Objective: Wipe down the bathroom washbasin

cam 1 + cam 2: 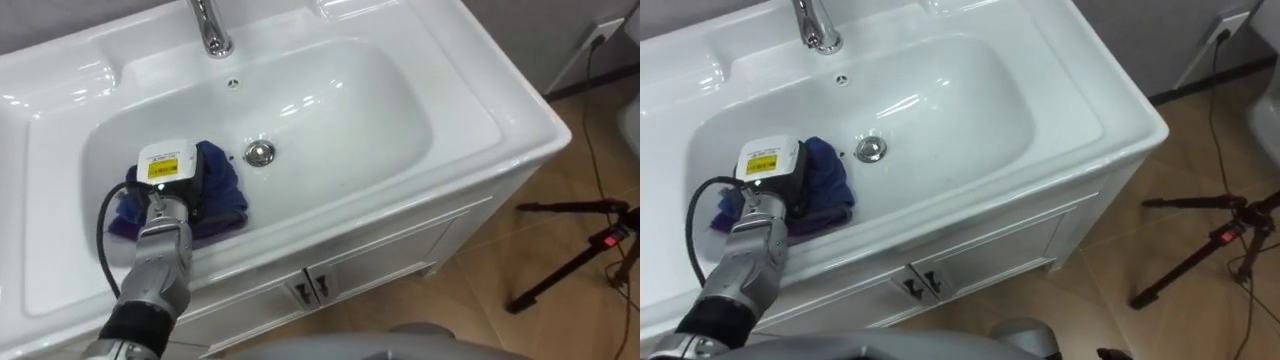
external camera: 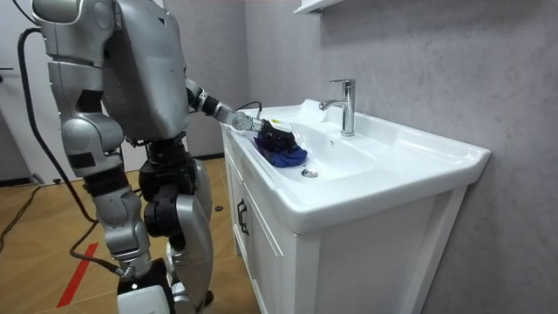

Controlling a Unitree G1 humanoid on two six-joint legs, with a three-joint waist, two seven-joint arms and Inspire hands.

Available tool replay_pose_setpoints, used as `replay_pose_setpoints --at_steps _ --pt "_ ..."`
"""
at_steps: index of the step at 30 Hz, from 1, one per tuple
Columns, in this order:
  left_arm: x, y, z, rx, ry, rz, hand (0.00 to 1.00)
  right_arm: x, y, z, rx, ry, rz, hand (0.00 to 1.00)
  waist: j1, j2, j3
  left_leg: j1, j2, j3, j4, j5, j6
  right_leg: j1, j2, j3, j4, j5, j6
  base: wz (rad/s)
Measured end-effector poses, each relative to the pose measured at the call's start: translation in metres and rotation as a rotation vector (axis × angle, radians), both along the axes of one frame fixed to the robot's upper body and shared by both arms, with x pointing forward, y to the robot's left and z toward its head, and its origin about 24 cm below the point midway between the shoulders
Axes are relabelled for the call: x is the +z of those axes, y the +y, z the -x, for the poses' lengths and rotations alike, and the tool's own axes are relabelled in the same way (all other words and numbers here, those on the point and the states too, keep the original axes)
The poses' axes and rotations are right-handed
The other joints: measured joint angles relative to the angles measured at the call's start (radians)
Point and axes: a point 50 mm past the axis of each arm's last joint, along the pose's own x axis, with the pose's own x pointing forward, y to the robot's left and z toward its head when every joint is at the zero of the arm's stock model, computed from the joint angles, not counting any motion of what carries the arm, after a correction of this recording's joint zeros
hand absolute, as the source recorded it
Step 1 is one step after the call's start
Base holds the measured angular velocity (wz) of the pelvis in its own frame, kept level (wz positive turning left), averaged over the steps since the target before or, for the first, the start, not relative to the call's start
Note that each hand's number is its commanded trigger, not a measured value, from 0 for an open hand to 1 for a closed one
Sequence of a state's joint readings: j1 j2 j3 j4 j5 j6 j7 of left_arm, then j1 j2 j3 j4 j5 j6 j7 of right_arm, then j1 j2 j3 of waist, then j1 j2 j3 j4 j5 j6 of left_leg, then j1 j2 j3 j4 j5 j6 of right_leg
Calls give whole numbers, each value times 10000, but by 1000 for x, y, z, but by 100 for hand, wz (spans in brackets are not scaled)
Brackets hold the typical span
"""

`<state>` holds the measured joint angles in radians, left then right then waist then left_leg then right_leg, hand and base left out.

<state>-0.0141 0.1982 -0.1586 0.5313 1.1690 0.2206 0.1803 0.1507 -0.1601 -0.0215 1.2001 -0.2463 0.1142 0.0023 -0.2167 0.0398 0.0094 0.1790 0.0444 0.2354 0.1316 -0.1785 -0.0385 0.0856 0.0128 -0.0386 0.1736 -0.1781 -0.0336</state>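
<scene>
Bright, even light falls from overhead. The glossy white ceramic basin (image 1: 330, 130) carries pale streaks of glare across its bowl and rim, and the polished chrome tap (image 1: 210, 30) glints. Shadows are soft: a faint one edges the crumpled dark blue cloth (image 1: 222, 185), and the white cabinet front (image 1: 380, 250) lies dimmer beneath the rim.

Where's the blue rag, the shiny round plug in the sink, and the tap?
Crumpled blue cloth rag (image 1: 222, 185): left eye view, on its bare right-hand fold.
Shiny round metal drain plug (image 1: 259, 153): left eye view, on its centre.
Silver metal tap (image 2: 348, 109): room view, on its upright column.
</scene>
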Motion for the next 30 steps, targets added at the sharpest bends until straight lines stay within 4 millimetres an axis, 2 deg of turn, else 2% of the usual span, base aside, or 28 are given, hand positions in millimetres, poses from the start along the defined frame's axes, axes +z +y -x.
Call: replay_pose_setpoints --at_steps 6,9,12,15,21,25,30 --pt "2 -9 -9 -286 241 167 100 0 -1 2 334 266 120 0 -196 97 33 -21 4 165 -1 0 0 -80 13 129 3 0 0 -7" --pt "-2 -5 -11 20 492 201 100 0 -1 5 296 332 130 0 -251 115 28 -31 35 367 -3 0 0 -146 58 281 37 13 -22 -17" --pt "-6 -1 -12 228 623 230 100 0 -2 12 252 476 154 0 -241 122 29 -17 66 388 -2 -1 -1 -162 74 367 153 23 -39 -13" --pt "-8 2 -14 321 649 220 100 0 -1 13 226 489 107 0 -226 51 56 -18 95 400 -2 -2 -2 -243 74 402 308 -3 -82 -2" --pt "-7 6 -21 380 409 19 100 0 0 9 241 471 16 0 -223 -199 53 -142 127 397 13 -3 -2 -539 151 507 370 -21 -68 0" --pt "-5 6 -23 260 105 -59 100 -1 3 3 550 390 -43 0 -236 -202 43 -302 117 393 13 -7 5 -692 191 550 272 167 -21 -3" --pt "-5 5 -23 240 -102 7 100 -2 7 2 399 276 -190 0 -255 -177 17 -308 107 401 12 -27 39 -682 184 537 266 204 -4 0"
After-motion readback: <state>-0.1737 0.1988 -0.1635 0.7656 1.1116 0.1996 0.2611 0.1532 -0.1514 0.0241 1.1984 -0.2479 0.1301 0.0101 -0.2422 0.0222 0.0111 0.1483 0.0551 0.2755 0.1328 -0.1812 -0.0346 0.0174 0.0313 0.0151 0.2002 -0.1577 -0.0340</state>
